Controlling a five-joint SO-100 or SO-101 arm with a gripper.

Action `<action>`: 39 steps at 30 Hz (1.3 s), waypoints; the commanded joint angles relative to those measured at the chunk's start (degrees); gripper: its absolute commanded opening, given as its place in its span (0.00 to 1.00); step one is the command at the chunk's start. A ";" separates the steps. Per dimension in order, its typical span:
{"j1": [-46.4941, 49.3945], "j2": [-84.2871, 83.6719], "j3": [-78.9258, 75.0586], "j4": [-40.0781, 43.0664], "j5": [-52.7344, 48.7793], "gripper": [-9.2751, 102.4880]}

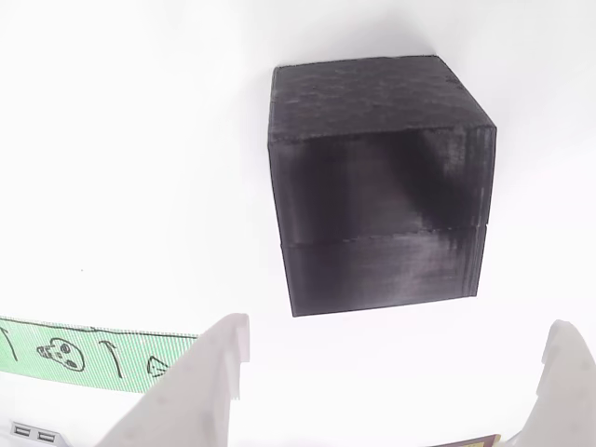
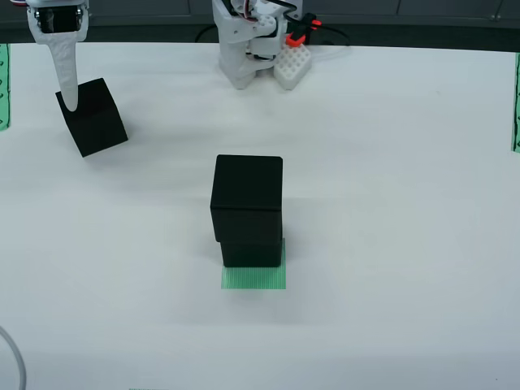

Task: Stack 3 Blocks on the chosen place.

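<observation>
The view from above shows, at its far left, the gripper (image 2: 69, 81) hanging over the third block (image 2: 91, 116), which sits on the white table (image 2: 406, 203) turned askew to the frame edges, well apart from the stack; one white finger (image 2: 67, 77) reaches down in front of the block's top, so the arm appears placed for a pick rather than a carry; moving right, the stack of two blocks (image 2: 248, 210) stands at the middle on the green patch (image 2: 253, 278), the upper block overhanging the lower a little toward the left, which is probably why only a strip of green shows at the front; the patch reads as the chosen place, so two of three seem done; behind, the arm's white base (image 2: 248, 49) stands at the table's far edge. In the view that rides on the gripper, the left fingertip (image 1: 214, 372) and the right fingertip (image 1: 563, 368) stand wide apart and bare, nothing between them; the block (image 1: 377, 182) lies ahead of that gap, not yet inside it, a faint seam crossing its near face; the jaws are spread wider than the block, presumably so they can drop round it; a green strip with drawn marks (image 1: 84, 354) lies at the lower left.
</observation>
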State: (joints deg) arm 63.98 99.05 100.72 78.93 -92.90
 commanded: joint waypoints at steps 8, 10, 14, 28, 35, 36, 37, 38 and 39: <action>-0.53 -1.85 1.85 -1.76 -1.67 0.43; -0.53 -2.29 2.99 -2.37 -1.67 0.43; -0.62 -2.72 5.01 -2.90 -1.67 0.43; -2.11 -2.55 10.11 -6.06 -1.67 0.35; -2.55 -4.75 9.32 -9.32 -1.67 0.34; -2.64 -5.19 8.96 -9.76 -1.67 0.34; -2.64 -5.54 8.70 -10.02 -1.67 0.34; -2.64 -5.89 8.44 -10.20 -1.67 0.33; -2.64 -6.15 8.17 -10.37 -1.67 0.32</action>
State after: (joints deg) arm 61.70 93.43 110.30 69.43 -94.13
